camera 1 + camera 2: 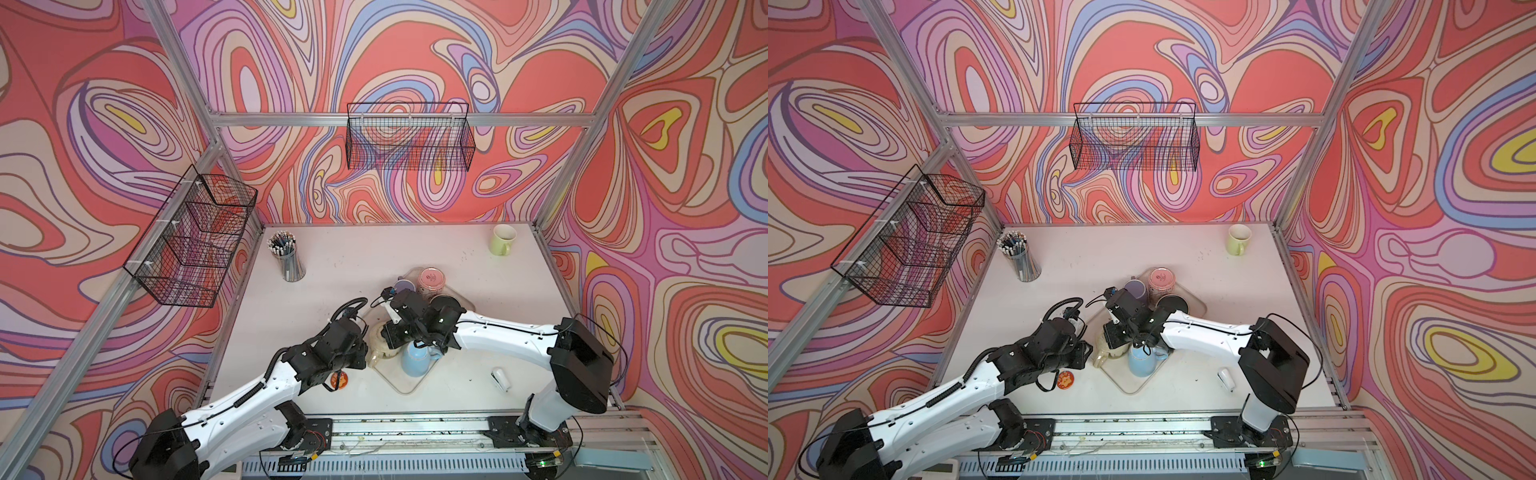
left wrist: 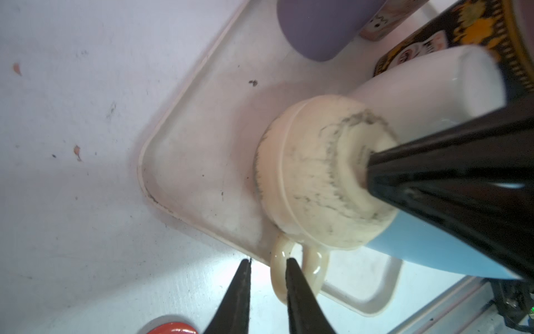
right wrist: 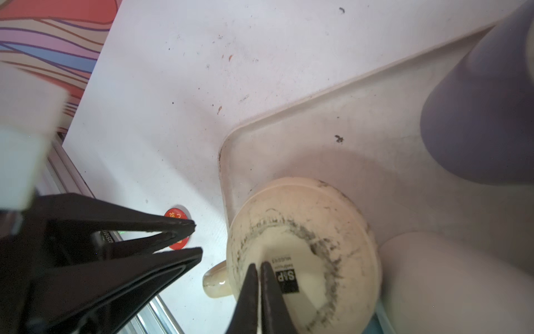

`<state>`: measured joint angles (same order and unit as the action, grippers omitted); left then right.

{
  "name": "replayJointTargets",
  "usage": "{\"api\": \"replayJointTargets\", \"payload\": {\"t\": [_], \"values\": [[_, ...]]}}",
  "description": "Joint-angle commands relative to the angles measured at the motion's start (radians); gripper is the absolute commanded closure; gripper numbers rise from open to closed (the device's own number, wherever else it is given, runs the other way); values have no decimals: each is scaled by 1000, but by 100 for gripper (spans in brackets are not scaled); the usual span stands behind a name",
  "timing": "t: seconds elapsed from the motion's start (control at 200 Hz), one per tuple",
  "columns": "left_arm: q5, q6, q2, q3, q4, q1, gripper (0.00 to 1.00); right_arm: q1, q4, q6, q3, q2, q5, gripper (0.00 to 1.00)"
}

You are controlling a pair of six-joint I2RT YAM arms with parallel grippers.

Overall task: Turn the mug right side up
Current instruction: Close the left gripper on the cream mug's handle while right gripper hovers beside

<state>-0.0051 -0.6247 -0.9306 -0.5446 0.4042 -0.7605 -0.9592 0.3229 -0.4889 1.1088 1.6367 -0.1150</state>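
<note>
Mug (image 2: 312,173), cream and scuffed, rim-down at the corner of the tray (image 2: 179,150), just beside a light blue mug (image 2: 427,248), with its handle (image 2: 276,271) poking past the tray rim over the bench (image 2: 72,202). Right gripper (image 3: 259,267) on the upturned base, jaws pinched together on nothing, tips pressing down. Left gripper (image 2: 268,260) low by the handle, jaws a narrow slit apart and gripping nothing; possibly one tip inside the loop, hard to say from the wrist view. Risks from here: slipping off the glazed handle under a thin, off-centre pinch; swinging into the blue mug mid-roll and toppling it; dragging the tray along; fighting the right tips if not lifted clear first.
</note>
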Motion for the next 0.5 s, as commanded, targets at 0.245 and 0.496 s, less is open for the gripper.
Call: {"api": "replayJointTargets", "payload": {"t": [0.245,0.496], "values": [[-2,147,-45,-194,265,-28,56,76,7,56,-29,-202,-61,63],[-84,136,-140,-207,267,-130,44,212,56,90,-100,-376,-79,58]]}}
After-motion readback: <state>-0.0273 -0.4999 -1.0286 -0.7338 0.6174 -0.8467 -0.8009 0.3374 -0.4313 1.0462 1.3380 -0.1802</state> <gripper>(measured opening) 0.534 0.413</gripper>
